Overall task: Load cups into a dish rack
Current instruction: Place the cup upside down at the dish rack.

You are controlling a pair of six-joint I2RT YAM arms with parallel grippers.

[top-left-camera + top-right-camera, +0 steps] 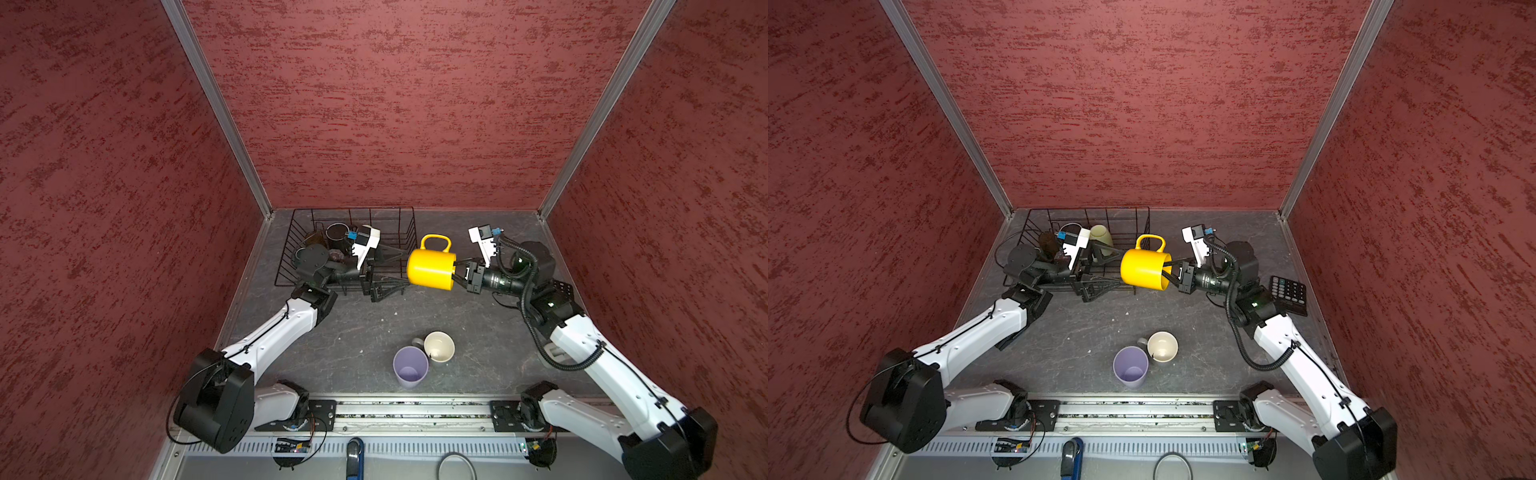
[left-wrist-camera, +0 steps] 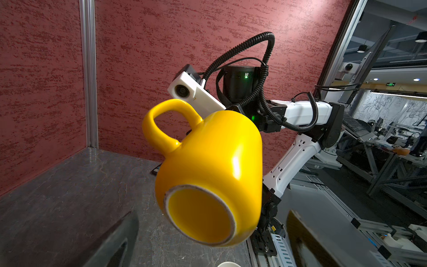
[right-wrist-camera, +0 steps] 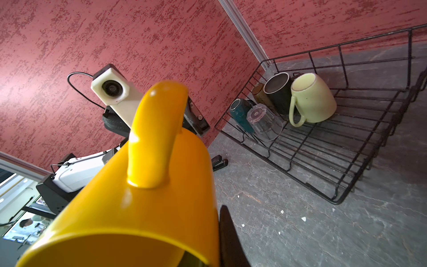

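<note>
My right gripper (image 1: pixel 455 272) is shut on the rim of the yellow mug (image 1: pixel 430 268), one finger (image 3: pixel 227 238) outside the wall. It holds the mug (image 2: pixel 208 175) sideways in the air, handle up, just right of the dish rack (image 1: pixel 353 210). My left gripper (image 1: pixel 399 270) stands open facing the mug's base, its fingers (image 2: pixel 115 242) spread to either side; I cannot tell if they touch. In the rack (image 3: pixel 323 48) lie a pale green mug (image 3: pixel 314 99), black mug (image 3: pixel 277 90), amber tumbler (image 3: pixel 258 92), teal mug (image 3: pixel 240 113) and clear glass (image 3: pixel 265 122). A lilac tumbler (image 1: pixel 410 365) and grey mug (image 1: pixel 439 346) stand upright near the front.
A black calculator (image 1: pixel 1287 295) lies by the right wall behind the right arm. A black stapler (image 3: pixel 219 161) sits on the table near the rack's front left corner. Red walls close three sides; a metal rail (image 1: pixel 415 409) runs along the front edge.
</note>
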